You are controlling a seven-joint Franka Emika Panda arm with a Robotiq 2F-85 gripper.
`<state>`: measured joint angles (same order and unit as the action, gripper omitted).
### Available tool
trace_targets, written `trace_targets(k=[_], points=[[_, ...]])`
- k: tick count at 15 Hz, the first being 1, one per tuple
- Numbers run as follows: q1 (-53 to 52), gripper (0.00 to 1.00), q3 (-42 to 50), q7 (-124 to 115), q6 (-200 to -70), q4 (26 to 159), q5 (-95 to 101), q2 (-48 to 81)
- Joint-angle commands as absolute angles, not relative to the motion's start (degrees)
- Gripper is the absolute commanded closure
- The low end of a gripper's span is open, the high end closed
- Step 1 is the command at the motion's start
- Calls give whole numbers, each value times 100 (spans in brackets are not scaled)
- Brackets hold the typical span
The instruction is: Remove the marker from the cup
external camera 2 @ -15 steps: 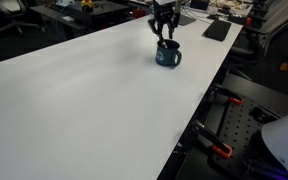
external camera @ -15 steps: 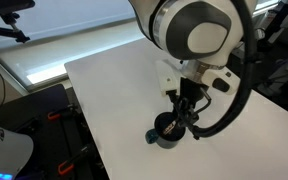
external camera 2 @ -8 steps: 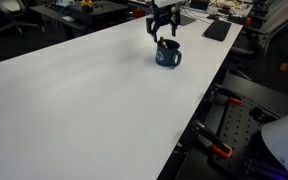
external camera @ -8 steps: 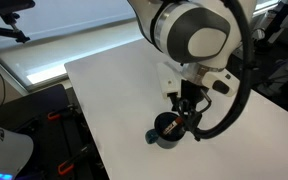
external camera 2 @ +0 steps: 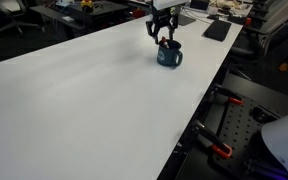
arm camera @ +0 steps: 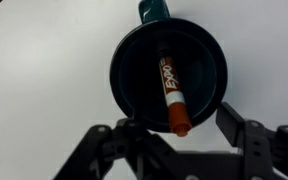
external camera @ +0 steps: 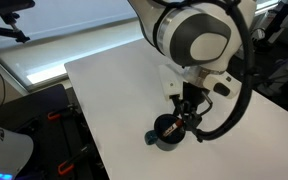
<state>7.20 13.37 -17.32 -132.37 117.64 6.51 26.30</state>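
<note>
Almost nothing has moved: the black two-finger gripper (arm camera: 177, 124) hangs spread over the round dark blue cup (arm camera: 129, 70), where the orange marker pen (arm camera: 169, 85) leans.

Cup (arm camera: 125, 78) stands on the table (external camera 2: 84, 100) near one edge, marker (arm camera: 171, 92) lies inside the cup, its one end leaning past the rim opposite the cup's handle, gripper (arm camera: 176, 136) hangs directly above the cup, fingers (arm camera: 232, 122) spread either side of that end.
</note>
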Motion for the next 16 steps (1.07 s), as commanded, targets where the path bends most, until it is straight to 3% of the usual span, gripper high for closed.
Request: trace_targets(k=[1, 6, 9, 11, 12, 14, 16], points=[[747, 56, 1327, -1696, -13257, 11655, 588, 2696], [737, 93, 1325, -1707, -13254, 11652, 589, 2696], [740, 100, 1323, -1702, -13249, 11642, 584, 2699], [726, 91, 1333, -1714, -13236, 11649, 611, 2688], [728, 62, 1331, -1708, -13226, 11649, 608, 2687], [708, 55, 1353, -1734, -13208, 11674, 643, 2617], [687, 39, 1394, -1782, -13160, 11678, 693, 2541]])
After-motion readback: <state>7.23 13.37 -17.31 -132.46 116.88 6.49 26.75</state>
